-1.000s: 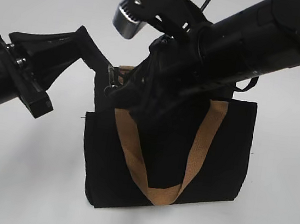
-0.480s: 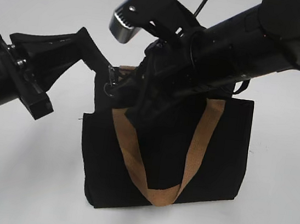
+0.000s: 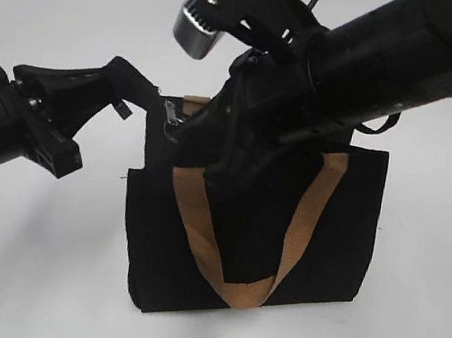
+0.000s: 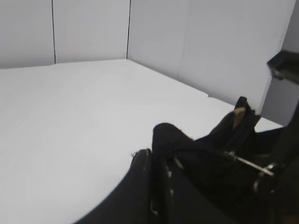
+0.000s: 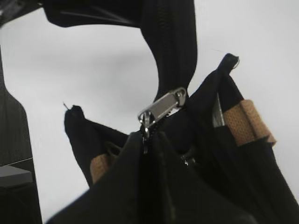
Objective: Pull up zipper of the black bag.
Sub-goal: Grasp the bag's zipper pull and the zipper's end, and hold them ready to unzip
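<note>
- Black bag (image 3: 316,247): top edge and upper middle hidden behind the right arm (image 3: 373,63) in the exterior view.
- Zipper (image 5: 161,108): slider visible in the right wrist view; track below it lost in dark folds.
- Right gripper: fingertips against black fabric; jaws shut.
- Left gripper (image 3: 132,88): tips at the bag corner; jaws shut.
- Left wrist view: blurred; bag cut off at the bottom and right edges.

Upright black bag (image 3: 318,231) with tan handles, silver zipper (image 5: 161,106) at its top corner
</note>
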You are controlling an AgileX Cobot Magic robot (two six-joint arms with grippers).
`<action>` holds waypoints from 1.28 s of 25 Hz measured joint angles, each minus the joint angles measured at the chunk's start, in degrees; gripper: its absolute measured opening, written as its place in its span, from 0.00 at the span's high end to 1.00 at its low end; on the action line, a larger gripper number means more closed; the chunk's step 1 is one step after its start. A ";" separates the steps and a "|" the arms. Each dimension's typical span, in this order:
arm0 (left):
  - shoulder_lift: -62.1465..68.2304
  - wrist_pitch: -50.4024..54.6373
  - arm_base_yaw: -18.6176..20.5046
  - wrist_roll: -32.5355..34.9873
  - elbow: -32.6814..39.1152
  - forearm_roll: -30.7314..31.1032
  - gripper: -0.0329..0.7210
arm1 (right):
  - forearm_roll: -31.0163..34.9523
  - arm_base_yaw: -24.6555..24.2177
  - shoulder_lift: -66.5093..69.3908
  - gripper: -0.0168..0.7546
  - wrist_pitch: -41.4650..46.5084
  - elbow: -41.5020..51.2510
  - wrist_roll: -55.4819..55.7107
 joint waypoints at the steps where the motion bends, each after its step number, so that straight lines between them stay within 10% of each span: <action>1: 0.00 1.46 0.00 -0.13 0.00 -0.12 0.95 | -0.26 0.00 -0.37 0.93 0.58 0.00 0.00; 21: -4.04 18.28 -0.85 -4.28 -0.09 0.64 0.95 | 1.26 -6.08 -2.49 0.94 5.66 0.00 11.26; 32: -5.94 1.09 -0.64 -13.35 0.14 3.66 0.95 | 5.92 -6.65 -0.90 0.95 7.33 -0.06 6.31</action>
